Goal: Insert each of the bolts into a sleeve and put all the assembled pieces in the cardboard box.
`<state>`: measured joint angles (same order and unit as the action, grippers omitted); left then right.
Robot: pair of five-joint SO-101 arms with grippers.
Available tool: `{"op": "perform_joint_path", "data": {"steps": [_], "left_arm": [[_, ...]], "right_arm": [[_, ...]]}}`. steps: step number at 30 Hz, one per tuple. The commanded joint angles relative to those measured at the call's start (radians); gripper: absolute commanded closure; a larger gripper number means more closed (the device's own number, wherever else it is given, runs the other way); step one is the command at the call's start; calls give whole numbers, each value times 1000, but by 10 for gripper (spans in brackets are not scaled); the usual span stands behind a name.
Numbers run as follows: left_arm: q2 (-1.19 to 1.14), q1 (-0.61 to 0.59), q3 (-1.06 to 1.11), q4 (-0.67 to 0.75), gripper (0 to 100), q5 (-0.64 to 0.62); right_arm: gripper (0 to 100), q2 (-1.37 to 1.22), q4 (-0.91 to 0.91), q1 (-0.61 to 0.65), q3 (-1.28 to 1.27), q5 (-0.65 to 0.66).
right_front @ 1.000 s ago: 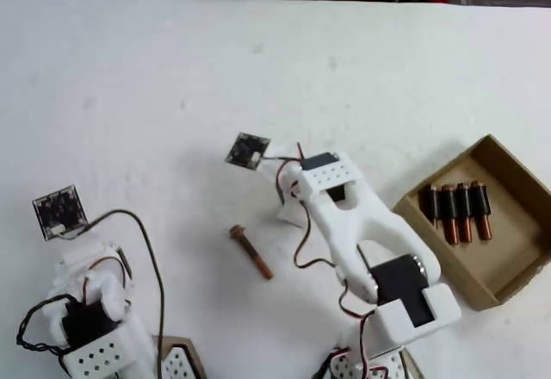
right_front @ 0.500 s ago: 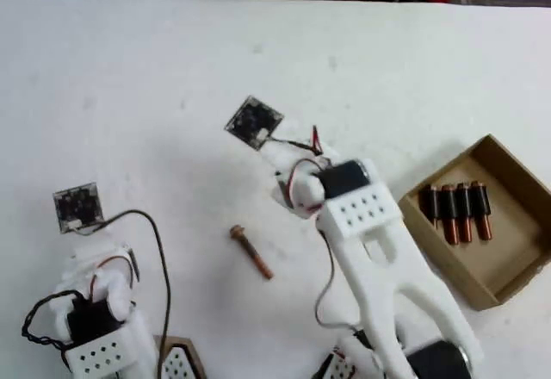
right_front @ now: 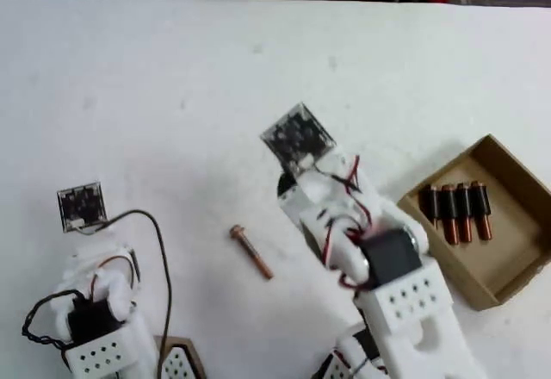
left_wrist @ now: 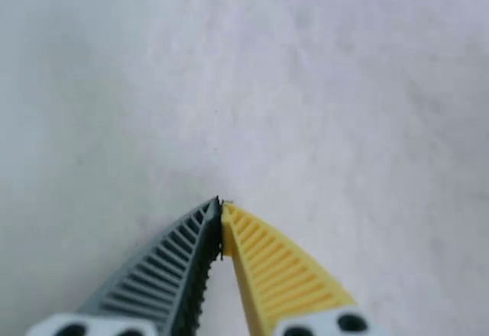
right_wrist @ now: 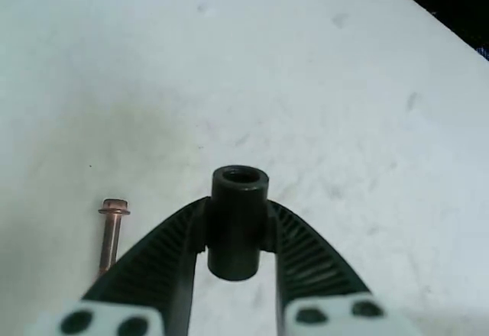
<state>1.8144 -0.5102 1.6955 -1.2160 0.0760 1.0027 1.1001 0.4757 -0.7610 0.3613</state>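
Here a short black cylindrical sleeve (right_wrist: 238,225) was held in the right hand (right_wrist: 238,215), clamped across its middle between two dark ribbed fingers (right_wrist: 164,263) that were closed only as far as its width. Its matt surface was plain, and its open end, turned away from the wrist, showed a round bore. Whether it touched the white bench (right_front: 172,77) could not be told.

A slender copper-coloured bolt (right_wrist: 113,233) with a flanged hexagonal head was seen lying flat on the bench beside that hand, its far end hidden behind one finger. In the high view the bolt (right_front: 251,252) lay between the two arms, just beside the right arm (right_front: 379,258), with its head turned toward the far side of the bench.

The shallow brown cardboard box (right_front: 516,168) was set askew near the right edge of the high view. Four assembled pieces (right_front: 456,211) were laid in it side by side, touching one another, each with a black sleeve at the far end and a copper shank pointing nearward.

The left hand (left_wrist: 221,215) was held over bare bench, its grey and yellow ribbed fingers (left_wrist: 267,267) pressed together at the tips with nothing between them.
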Motion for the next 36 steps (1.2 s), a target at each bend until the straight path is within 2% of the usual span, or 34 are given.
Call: {"op": "perform_joint_path", "data": {"steps": [1,4,8,14,19,22,27,30,36], "left_arm": [[7,15,-3,26,977,12],[7,15,-3,25,977,12],[7,15,-3,25,977,12],[7,16,-25,-21,977,12],[7,16,-32,-35,977,12],[7,27,-32,-37,977,11],[7,117,-43,-41,977,11],[7,142,-107,-104,977,11],[5,147,-219,-115,977,17]], "right_arm": [[979,140,-2,5,-49,-11],[979,262,-8,1,-115,-12],[979,409,-35,-1,-187,-84],[979,524,-47,-2,-265,-110],[979,584,-168,-2,-382,-201],[981,616,-237,-2,-448,-203],[982,647,-334,-2,-532,-207],[982,650,-394,-2,-580,-207],[982,650,-495,-8,-644,-207]]}}
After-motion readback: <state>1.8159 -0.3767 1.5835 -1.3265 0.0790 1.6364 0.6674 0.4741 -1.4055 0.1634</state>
